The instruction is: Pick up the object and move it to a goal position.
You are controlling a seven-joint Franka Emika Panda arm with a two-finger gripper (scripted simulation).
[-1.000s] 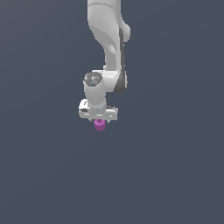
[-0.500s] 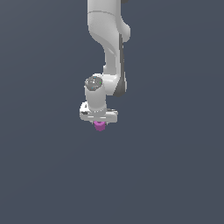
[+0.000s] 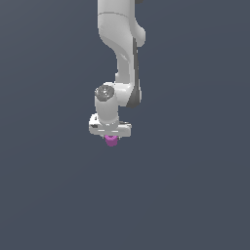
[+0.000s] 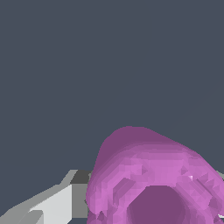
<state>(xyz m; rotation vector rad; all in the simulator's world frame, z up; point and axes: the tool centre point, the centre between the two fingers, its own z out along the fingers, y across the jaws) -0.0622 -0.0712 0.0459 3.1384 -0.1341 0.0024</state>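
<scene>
The object [image 3: 111, 141] is a small magenta-purple stubby cylinder that pokes out just below the white bar of my gripper [image 3: 111, 138] in the exterior view, with nothing visible beneath it. It is between my fingers but not lifted, and the gripper is shut on it. In the wrist view the object [image 4: 153, 175] fills much of the picture, its rimmed hollow end facing the camera, with one grey and white finger [image 4: 61, 203] beside it. The other finger is hidden behind the object.
The white arm [image 3: 122, 49] comes down from the top of the exterior view to the wrist [image 3: 107, 102]. Only a plain dark grey background surrounds it.
The arm has come down slightly between the frames to the object, which has stayed in place. The open gripper has closed on the object.
</scene>
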